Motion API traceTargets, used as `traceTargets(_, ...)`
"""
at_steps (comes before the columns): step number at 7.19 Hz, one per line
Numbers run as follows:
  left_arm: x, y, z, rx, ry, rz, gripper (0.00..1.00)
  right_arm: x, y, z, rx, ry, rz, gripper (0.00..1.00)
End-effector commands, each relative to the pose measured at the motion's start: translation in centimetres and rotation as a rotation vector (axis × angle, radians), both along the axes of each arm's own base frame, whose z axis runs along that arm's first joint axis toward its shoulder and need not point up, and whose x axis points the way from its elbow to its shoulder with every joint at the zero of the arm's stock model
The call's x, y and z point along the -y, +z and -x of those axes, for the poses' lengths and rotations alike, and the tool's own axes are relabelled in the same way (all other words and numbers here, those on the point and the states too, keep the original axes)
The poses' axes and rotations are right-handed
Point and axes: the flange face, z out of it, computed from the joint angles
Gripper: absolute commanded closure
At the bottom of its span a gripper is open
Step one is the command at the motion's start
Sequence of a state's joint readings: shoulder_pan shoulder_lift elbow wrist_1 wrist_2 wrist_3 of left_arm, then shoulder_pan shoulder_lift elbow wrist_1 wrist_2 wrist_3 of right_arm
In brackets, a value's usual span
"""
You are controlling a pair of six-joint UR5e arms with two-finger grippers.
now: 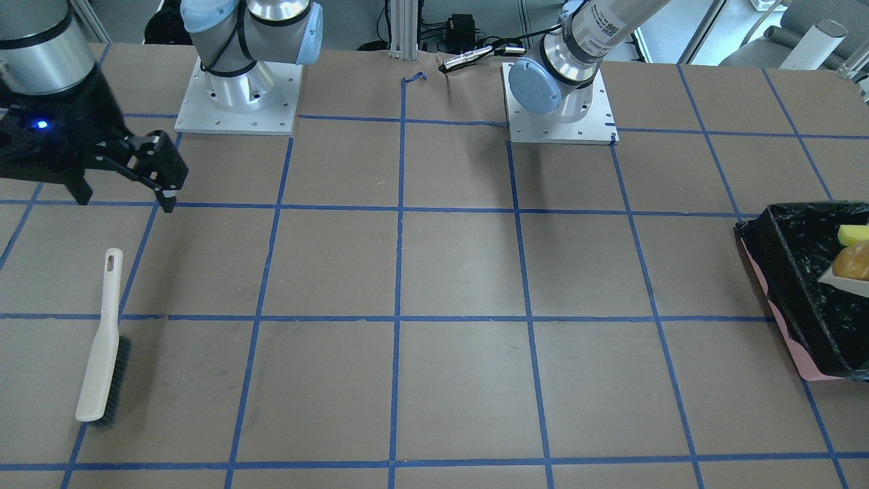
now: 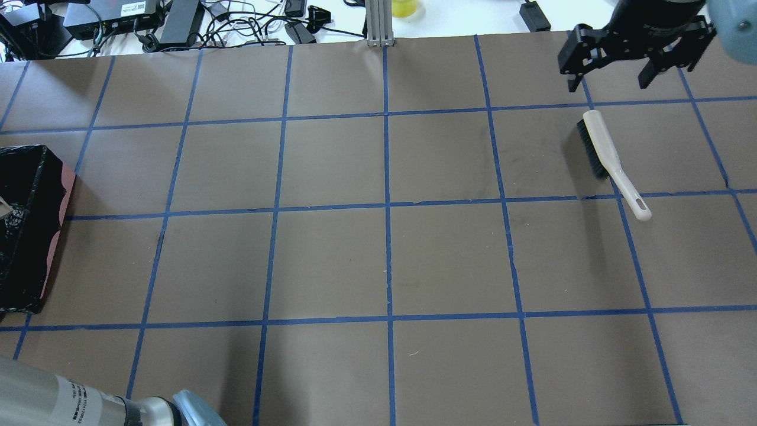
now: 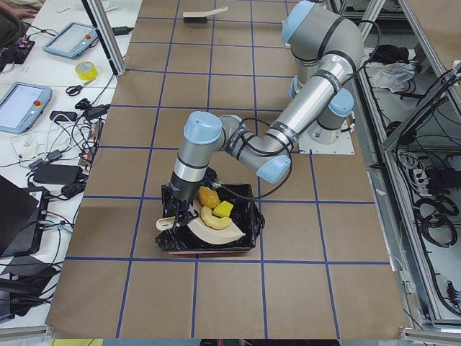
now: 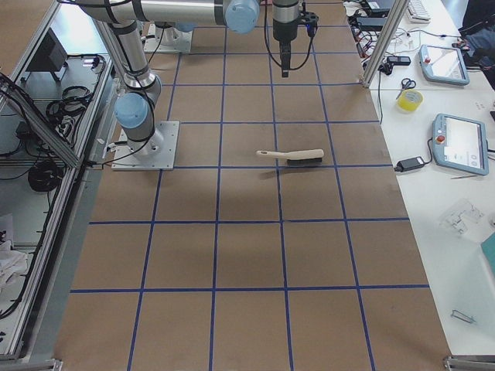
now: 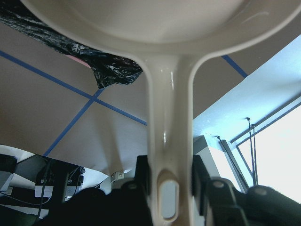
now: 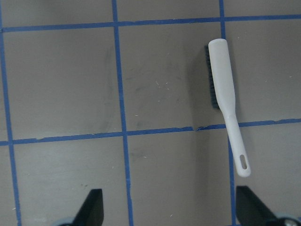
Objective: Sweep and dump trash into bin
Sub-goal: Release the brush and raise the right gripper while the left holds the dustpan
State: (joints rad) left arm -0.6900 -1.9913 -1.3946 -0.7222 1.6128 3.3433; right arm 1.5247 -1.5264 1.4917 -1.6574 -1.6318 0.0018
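The bin (image 3: 252, 220), a pink box lined with a black bag, stands at the table's end on my left side, also seen as the bin (image 1: 781, 272). My left gripper (image 5: 169, 181) is shut on the handle of a beige dustpan (image 3: 216, 234), which is tilted above the bin. On the pan lie the trash pieces: a yellow-green block (image 3: 223, 209), an orange-brown lump (image 3: 208, 196) and a cream crescent (image 3: 214, 218). My right gripper (image 2: 609, 83) hangs open and empty above the table, beyond the head of the brush (image 2: 609, 157).
The cream-handled brush (image 6: 225, 99) lies flat on the brown paper with blue tape lines, bristles sideways. Both arm bases (image 1: 234, 102) stand at the robot's edge. Cables and devices (image 2: 148, 23) lie along the far edge. Tablets and tape (image 4: 452, 139) sit on a side bench.
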Motion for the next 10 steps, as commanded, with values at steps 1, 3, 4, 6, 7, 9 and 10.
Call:
traceTargets(1, -0.9, 0.1, 1.3, 0.024, -0.041, 0.029, 1.00, -2.5, 1.1, -4.8, 0.009, 0.030, 0.016, 0.00)
traceTargets(3, -1.5, 0.6, 1.9, 0.054, -0.072, 0.063, 1.00, -2.8, 1.6, -4.9, 0.025, 0.045, 0.030, 0.00)
traceTargets(4, -1.8, 0.4, 1.7, 0.062, -0.077, 0.079, 1.00, -2.9, 1.6, -4.9, 0.022, 0.043, 0.024, 0.00)
traceTargets(6, -2.0, 0.3, 2.2, 0.135, -0.151, 0.092, 1.00, -3.9, 1.9, -4.9, 0.071, 0.040, -0.006, 0.00)
traceTargets(7, -2.4, -0.1, 2.5, 0.132, -0.150, 0.087, 1.00, -3.9, 1.6, -5.1, 0.104, 0.045, -0.020, 0.00)
traceTargets(9, -2.4, 0.2, 3.0, 0.114, -0.166, 0.097, 1.00, -4.4, 1.4, -5.1, 0.095, 0.043, -0.054, 0.00)
traceTargets(10, -2.2, 0.0, 2.9, 0.048, -0.178, 0.072, 1.00, -4.4, 1.3, -5.3, 0.090, 0.048, -0.057, 0.00)
